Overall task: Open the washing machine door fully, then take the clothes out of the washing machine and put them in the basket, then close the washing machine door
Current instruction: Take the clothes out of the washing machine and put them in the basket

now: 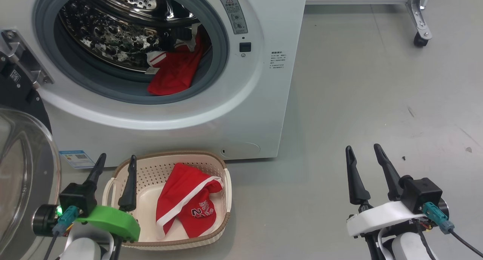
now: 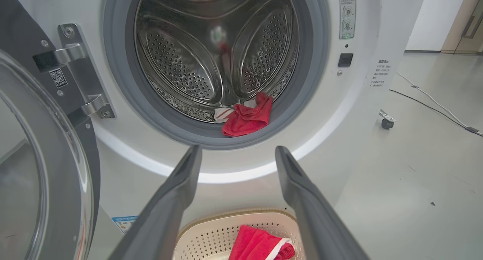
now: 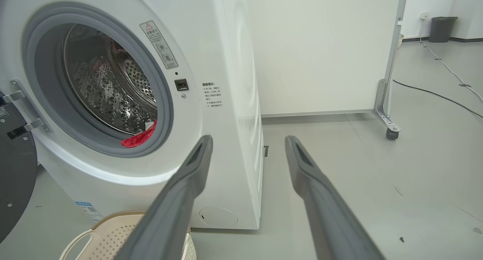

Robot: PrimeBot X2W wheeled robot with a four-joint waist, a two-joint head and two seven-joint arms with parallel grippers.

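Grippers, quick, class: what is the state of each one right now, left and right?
Left gripper: open, holding nothing.
Right gripper: open, holding nothing.

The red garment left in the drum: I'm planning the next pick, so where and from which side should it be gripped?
Probably the bunched lower fold of the red garment, which lies on the grey seal at the opening's lower right. Come straight in from the front, through the opening: that fold lies nearest the front.
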